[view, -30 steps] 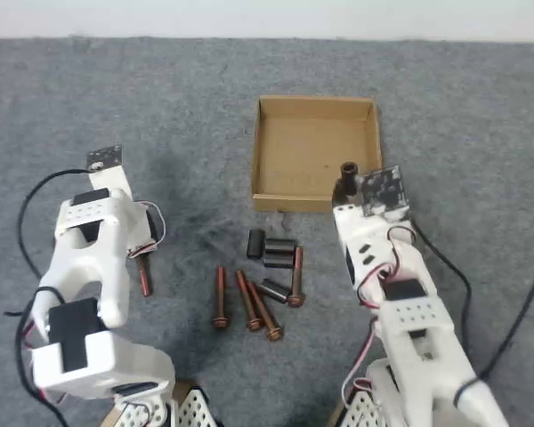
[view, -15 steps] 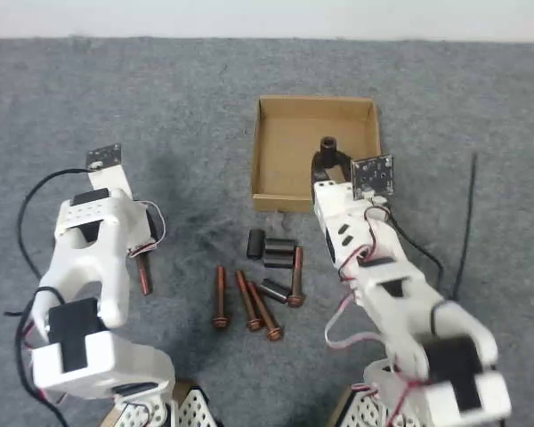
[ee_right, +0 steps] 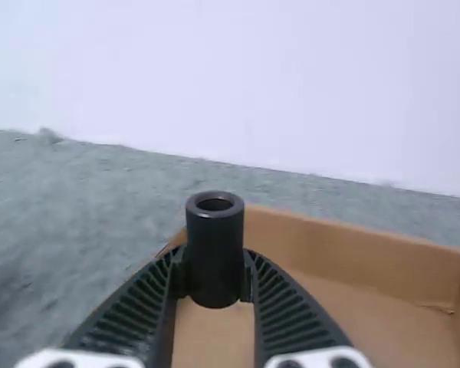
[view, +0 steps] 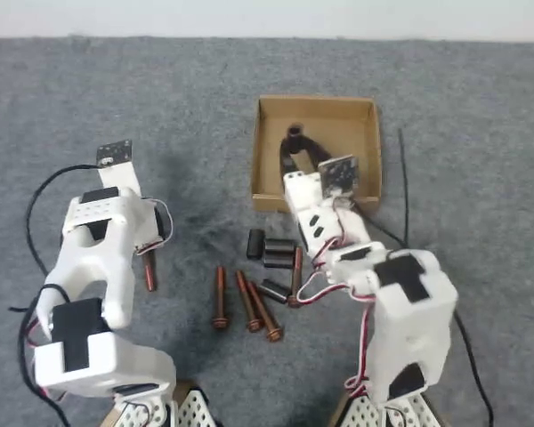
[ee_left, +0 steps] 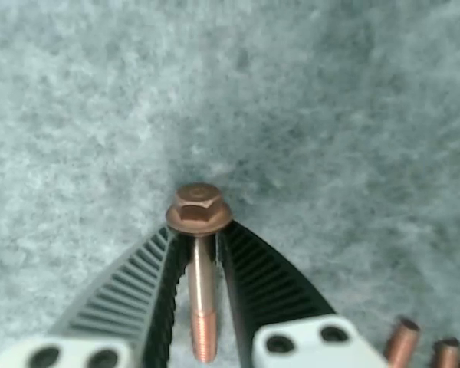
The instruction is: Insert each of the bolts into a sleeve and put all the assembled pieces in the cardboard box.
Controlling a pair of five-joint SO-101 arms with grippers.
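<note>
Between the arms, loose bolts [view: 247, 307] and loose sleeves [view: 271, 252] lie on the carpet [view: 160, 98]. The left pincer [ee_left: 199, 232] pinches a bolt [ee_left: 202, 307], which lies along the fingers, head at the tips. Well apart from it, the right pincer [ee_right: 215, 261] pinches a sleeve [ee_right: 215, 230] upright over the box [ee_right: 383, 253], hole up.

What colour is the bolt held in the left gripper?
Copper-brown all over. The hex-headed metal bolt shows best in the left wrist view.
</note>
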